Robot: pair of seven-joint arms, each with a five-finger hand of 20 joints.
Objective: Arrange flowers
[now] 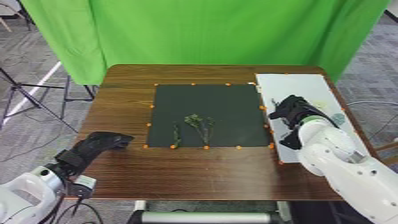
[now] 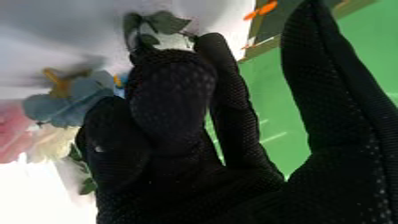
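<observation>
My left hand (image 1: 111,140) waits at the near left of the brown surface (image 1: 120,170), its fingers relaxed, gripping nothing, pointed toward a dark mat (image 1: 209,97) and likely parked there to leave the work to its partner. Right of those fingers, a thin green sprig (image 1: 176,135) lies on the mat's near part, with a fuller leafy spray (image 1: 199,125) just beside it, stems toward me, probably the greenery base of the arrangement. Farther right, my right hand (image 1: 298,107) is low over a white sheet (image 1: 280,82), fingers loosely bent and thumb well apart, a pose suited to picking up a stem; I see no firm grip. Dark leaves (image 2: 166,22) show just past its fingertips, likely the next piece. Right of that hand lies a pale blue flower (image 1: 338,118); pink petals (image 2: 12,131) and a cream bloom (image 2: 53,144) sit near it, apparently stock kept within reach.
</observation>
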